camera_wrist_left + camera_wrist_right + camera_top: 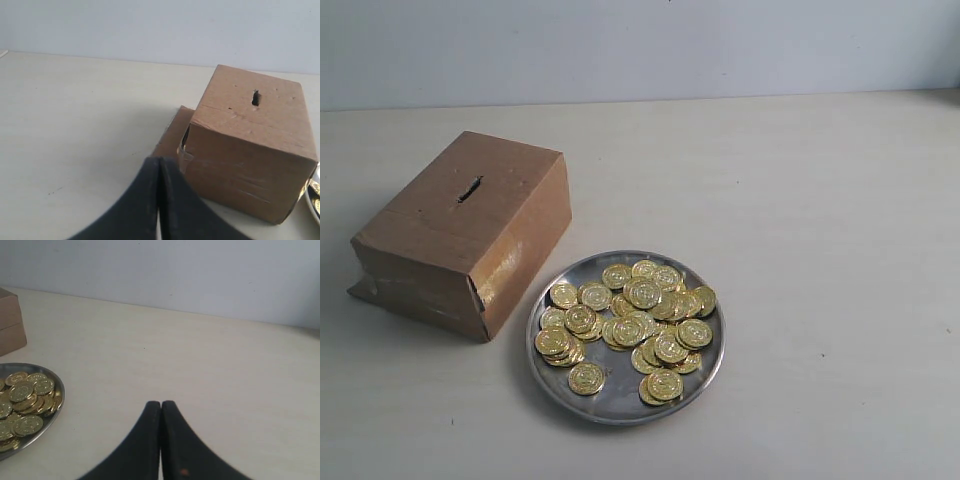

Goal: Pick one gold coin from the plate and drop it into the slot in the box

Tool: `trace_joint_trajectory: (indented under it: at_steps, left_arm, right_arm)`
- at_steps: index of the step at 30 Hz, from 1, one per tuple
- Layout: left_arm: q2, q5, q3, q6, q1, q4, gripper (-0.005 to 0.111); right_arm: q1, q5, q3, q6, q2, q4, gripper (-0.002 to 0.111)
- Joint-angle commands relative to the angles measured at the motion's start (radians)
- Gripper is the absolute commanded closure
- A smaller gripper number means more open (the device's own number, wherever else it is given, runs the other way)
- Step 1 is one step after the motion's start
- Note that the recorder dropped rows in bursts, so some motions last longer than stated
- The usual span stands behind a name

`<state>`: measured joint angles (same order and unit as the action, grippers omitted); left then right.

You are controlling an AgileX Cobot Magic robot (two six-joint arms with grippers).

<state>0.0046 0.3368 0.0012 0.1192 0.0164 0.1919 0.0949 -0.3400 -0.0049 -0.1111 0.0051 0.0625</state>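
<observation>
A brown cardboard box (460, 232) stands on the left of the table, its dark slot (469, 189) in the top face. Beside it, the round silver plate (620, 408) holds several gold coins (630, 315). Neither arm shows in the exterior view. In the left wrist view my left gripper (159, 161) is shut and empty, just short of the box (250, 145), whose slot (255, 97) faces up. The right wrist view has my right gripper (161, 404) shut and empty over bare table, off to one side of the plate (56, 405) and coins (25, 400).
The table is a pale cream surface (820, 220) backed by a light blue-grey wall (640, 45). A loose cardboard flap (167, 142) sticks out at the box's base. A corner of the box (11, 322) shows beyond the plate in the right wrist view.
</observation>
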Motion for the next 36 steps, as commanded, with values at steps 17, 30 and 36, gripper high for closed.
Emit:
trace_joint_trajectory:
  at_steps: [17,30,36]
  left_arm:
    - [-0.005,0.012,-0.001,0.003,-0.006,-0.004,0.107]
    - [-0.005,0.012,-0.001,0.005,-0.006,-0.004,0.107]
    - [-0.005,0.012,-0.001,0.005,-0.006,-0.004,0.107]
  right_arm:
    - [-0.004,0.008,0.005,0.008,-0.005,-0.002,0.108]
    - [-0.004,0.008,0.005,0.008,-0.005,-0.002,0.108]
    - [-0.004,0.008,0.005,0.008,-0.005,-0.002,0.108]
